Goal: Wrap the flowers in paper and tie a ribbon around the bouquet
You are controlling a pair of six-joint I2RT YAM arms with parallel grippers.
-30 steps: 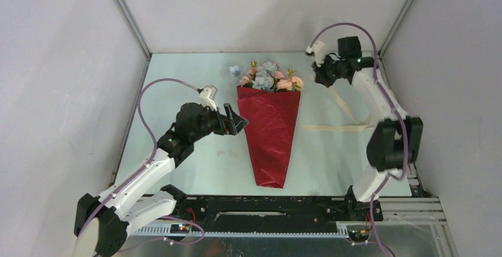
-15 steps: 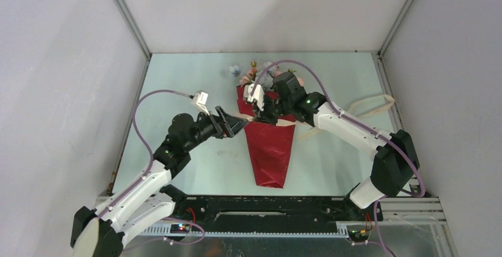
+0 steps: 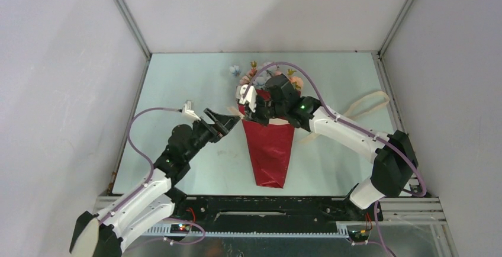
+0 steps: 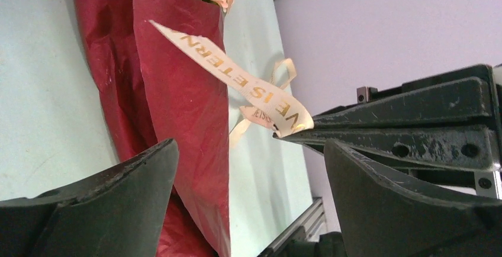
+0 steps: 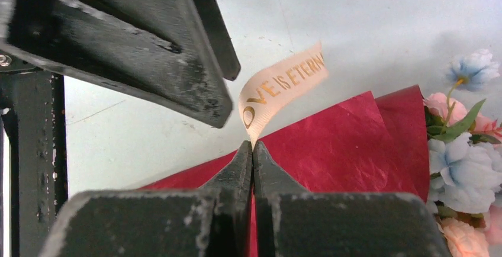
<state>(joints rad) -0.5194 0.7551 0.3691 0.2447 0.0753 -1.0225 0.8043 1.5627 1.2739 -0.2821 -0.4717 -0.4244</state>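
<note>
The flowers (image 3: pixel 292 82) lie in a cone of red paper (image 3: pixel 270 150) at mid-table, heads pointing away. My right gripper (image 3: pixel 244 110) hovers over the cone's upper left edge, shut on the ribbon (image 3: pixel 372 97), which trails off to the right in a loop. In the right wrist view the gripper (image 5: pixel 253 143) pinches the cream ribbon (image 5: pixel 278 88) just below its free end, which bears gold lettering. My left gripper (image 3: pixel 228 119) stands open just left of that end. In the left wrist view the ribbon (image 4: pixel 237 82) sits ahead of the open gripper (image 4: pixel 250 144), above the paper (image 4: pixel 177 91).
A single pale blue flower head (image 3: pixel 234 70) sticks out from the bouquet over the green table (image 3: pixel 177 79). Grey walls close in the back and both sides. A black rail (image 3: pixel 266 206) runs along the near edge.
My right arm swung from the back right corner across to the cone's top, carrying the ribbon with it. The left gripper turned toward the ribbon end.
</note>
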